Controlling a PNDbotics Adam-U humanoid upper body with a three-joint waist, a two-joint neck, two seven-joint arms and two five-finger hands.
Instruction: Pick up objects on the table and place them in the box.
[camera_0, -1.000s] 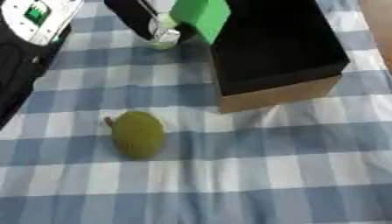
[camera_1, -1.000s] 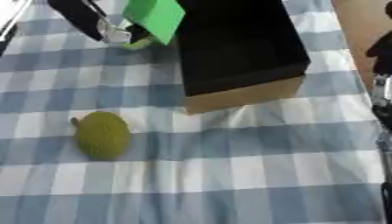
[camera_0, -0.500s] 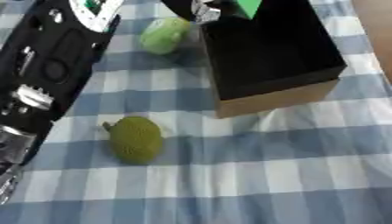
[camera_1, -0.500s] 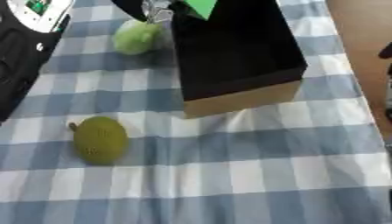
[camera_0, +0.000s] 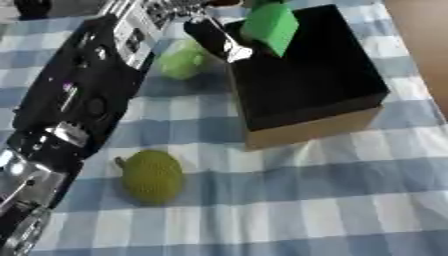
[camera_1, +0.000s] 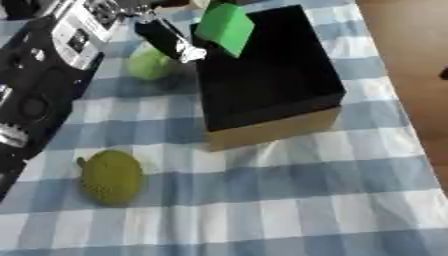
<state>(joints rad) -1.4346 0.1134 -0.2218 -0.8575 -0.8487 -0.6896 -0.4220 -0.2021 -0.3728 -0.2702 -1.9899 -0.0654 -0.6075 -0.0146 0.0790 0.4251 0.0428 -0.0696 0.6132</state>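
Blue-and-white checked cloth (camera_0: 350, 210) covered the table, with bare wood floor beyond its right edge. Box (camera_0: 306, 80): black inside, tan cardboard outside, open top, long axis running from near-left to far-right of the cloth.

Left arm reached in from the view's left across the far side. Left hand (camera_0: 214, 37) held the green block (camera_0: 269, 26), fingers pinched on the block's left side. Block hung above the box's far-left corner, over the opening, tilted, its long axis running up-left to down-right. The hand lay to the block's left, outside the box wall. Judgement: the drop only needs the block carried a little rightward and inward before letting go.

Pale green round object (camera_0: 182, 61) sat on the cloth just beside the box's left wall, under the arm. Bumpy olive-green fruit (camera_0: 152, 176), stem pointing left, lay near the front, well apart from the box.

Right hand barely visible, just a dark tip at the view's right edge.
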